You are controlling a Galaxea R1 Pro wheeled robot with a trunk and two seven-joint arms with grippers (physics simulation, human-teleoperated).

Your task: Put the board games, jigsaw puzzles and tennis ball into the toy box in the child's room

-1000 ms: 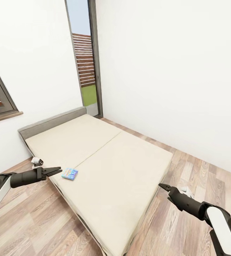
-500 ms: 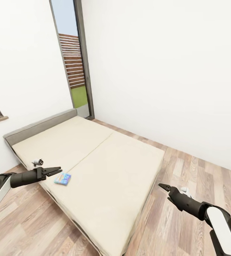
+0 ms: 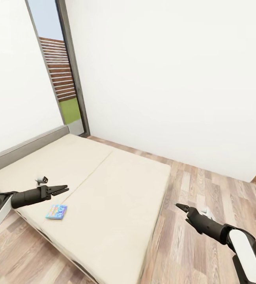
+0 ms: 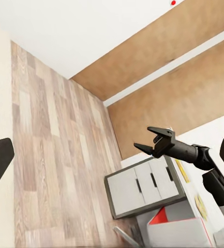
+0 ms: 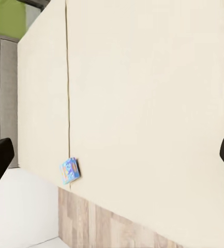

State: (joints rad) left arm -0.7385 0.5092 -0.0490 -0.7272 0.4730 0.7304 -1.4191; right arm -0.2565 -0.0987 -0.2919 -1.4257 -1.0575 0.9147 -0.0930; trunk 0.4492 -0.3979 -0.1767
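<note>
Near the bed's (image 3: 116, 189) edge, small blue board game (image 3: 56, 211) flat, seemingly slightly askew, left hand (image 3: 63, 189) wide open, empty

Head camera looks steeply down over the low beige-mattressed bed (image 3: 104, 189) and wood-plank floor (image 3: 206, 197). Right wrist camera faces across the mattress, sharing the small blue flat box (image 5: 70, 170); left wrist camera faces away, toward the floor and a grey drawer unit (image 4: 143, 188).

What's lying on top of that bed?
On the bed, one small blue board game lies flat near its edge. The left gripper hides a little of the mattress.

Tall glazed doorway (image 3: 58, 75), perhaps fenced outside
</note>
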